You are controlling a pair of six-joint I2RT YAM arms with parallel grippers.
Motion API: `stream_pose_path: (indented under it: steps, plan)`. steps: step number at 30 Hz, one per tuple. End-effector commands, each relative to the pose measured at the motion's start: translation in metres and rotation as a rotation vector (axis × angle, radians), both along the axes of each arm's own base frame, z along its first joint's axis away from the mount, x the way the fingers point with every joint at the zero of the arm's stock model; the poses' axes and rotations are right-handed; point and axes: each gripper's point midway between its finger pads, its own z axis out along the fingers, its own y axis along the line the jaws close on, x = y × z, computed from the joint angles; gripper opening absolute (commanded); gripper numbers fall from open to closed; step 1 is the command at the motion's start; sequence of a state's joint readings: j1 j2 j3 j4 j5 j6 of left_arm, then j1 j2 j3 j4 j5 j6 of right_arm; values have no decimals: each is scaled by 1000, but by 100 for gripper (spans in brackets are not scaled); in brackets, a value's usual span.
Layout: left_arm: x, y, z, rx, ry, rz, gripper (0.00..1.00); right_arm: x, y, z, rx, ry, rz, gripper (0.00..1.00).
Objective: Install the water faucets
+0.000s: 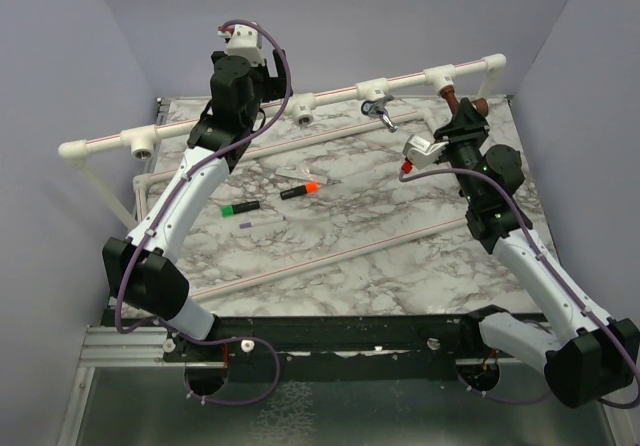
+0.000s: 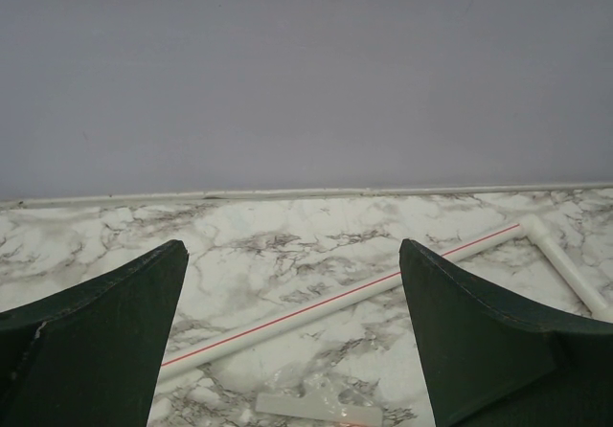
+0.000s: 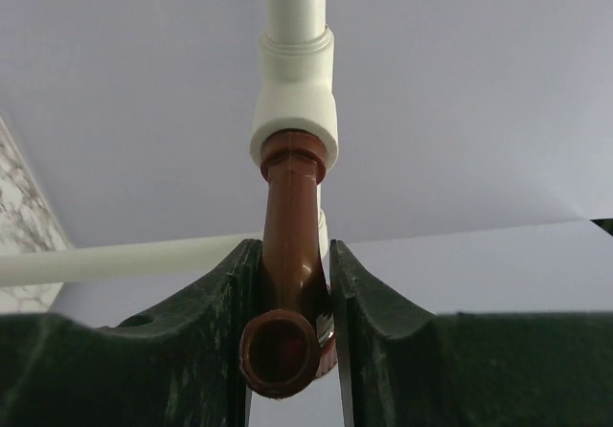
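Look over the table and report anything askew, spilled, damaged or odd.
Nothing looks spilled or broken. The only strays are a green-capped marker, an orange-capped marker, a purple-tipped pen and a clear plastic packet, lying loose on the table. The copper faucet meets its tee fitting in line, clamped between the right fingers.

Top camera overlooks the table (image 1: 400, 266); wrist cameras face forward, close.

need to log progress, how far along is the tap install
Done: the silver tap hangs from a fitting partway along the pipe.
In hand: the right claw is shut on the copper tap, whose end sits in the white end fitting. How tight it is cannot be told.
Left: finish seating it and let go.
The left claw is open, holding nothing.
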State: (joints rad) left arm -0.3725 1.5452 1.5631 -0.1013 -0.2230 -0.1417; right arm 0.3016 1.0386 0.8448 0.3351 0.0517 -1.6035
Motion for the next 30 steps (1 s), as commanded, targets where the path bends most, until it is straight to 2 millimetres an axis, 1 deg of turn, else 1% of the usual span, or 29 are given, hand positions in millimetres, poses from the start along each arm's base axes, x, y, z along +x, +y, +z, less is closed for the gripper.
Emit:
stream_pose_path:
  steps: [1, 3, 5, 6, 8, 14, 25, 30]
  plan:
    - [-18, -5, -124, 119, 366, -67, 93, -1, -7, 2, 94, -20, -32, 31]
    - [-18, -5, -124, 118, 367, -68, 93, -1, -10, -1, 125, -9, -39, 20]
    - [-18, -6, -124, 116, 368, -71, 93, 0, -9, -5, 159, 10, -36, 4]
    - [-18, -6, -124, 115, 368, -72, 93, 0, -9, -8, 179, 24, -30, 1]
    - [-18, -5, -123, 113, 367, -72, 93, -2, -6, -11, 241, 39, -9, 1]
    - [-18, -5, -123, 112, 367, -73, 93, -8, 0, -14, 518, 75, 66, 1]
    - [-18, -5, -124, 111, 368, -75, 93, -14, 28, 6, 1243, 222, 256, 1]
    - [-18, -5, -124, 111, 369, -75, 93, -14, 35, 16, 1530, 261, 306, 0]
